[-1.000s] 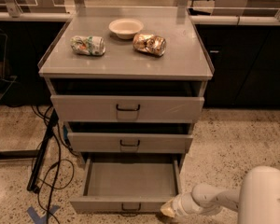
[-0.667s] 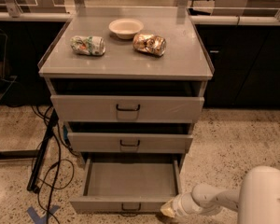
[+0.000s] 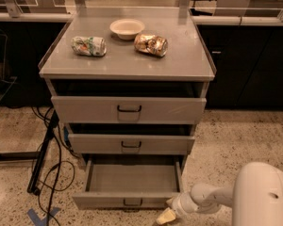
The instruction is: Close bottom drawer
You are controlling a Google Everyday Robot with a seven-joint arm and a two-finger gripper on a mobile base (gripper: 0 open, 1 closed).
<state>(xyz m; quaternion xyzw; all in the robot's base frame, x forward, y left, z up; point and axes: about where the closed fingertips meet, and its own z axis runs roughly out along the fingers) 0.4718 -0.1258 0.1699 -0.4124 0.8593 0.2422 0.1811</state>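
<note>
The bottom drawer point(image 3: 127, 199) is pulled well out of the grey cabinet, its plain grey tray point(image 3: 132, 178) showing, with a small black handle at the centre of its low front panel. My gripper point(image 3: 165, 216) is low at the drawer's front right corner, just right of and below the front panel, on a white arm point(image 3: 212, 197) coming from the lower right. The middle drawer point(image 3: 131, 144) and top drawer point(image 3: 128, 109) stand slightly out.
On the cabinet top point(image 3: 127, 62) lie a white bowl point(image 3: 127, 28), a crumpled green-white can point(image 3: 88, 45) and a crumpled brown can point(image 3: 151, 44). Black cables and a stand foot point(image 3: 45, 159) lie on the floor at left. Dark cabinets line the back.
</note>
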